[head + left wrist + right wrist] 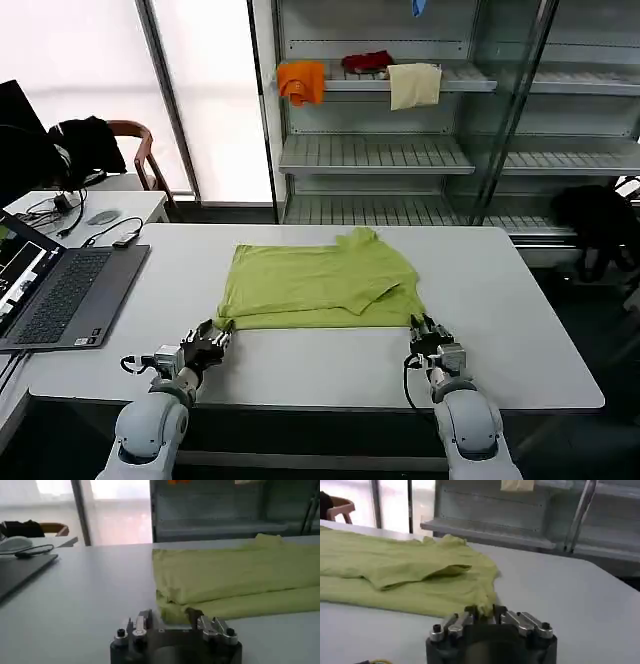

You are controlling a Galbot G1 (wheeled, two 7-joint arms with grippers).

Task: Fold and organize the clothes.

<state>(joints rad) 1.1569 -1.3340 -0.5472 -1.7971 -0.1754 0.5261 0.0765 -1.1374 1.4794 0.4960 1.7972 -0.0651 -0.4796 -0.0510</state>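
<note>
1. Head view: we log a laptop at the table's left edge, and orange, red and cream cloths on the shelf behind.
2. We see the left gripper at the lime T-shirt's near-left corner, which lies partly folded mid-table.
3. Left wrist view: fingers part-open around the doubled hem; we cannot confirm a grip.
4. Right gripper sits at the near-right corner.
5. Right wrist view: fingers closed, with the shirt edge between them.
</note>
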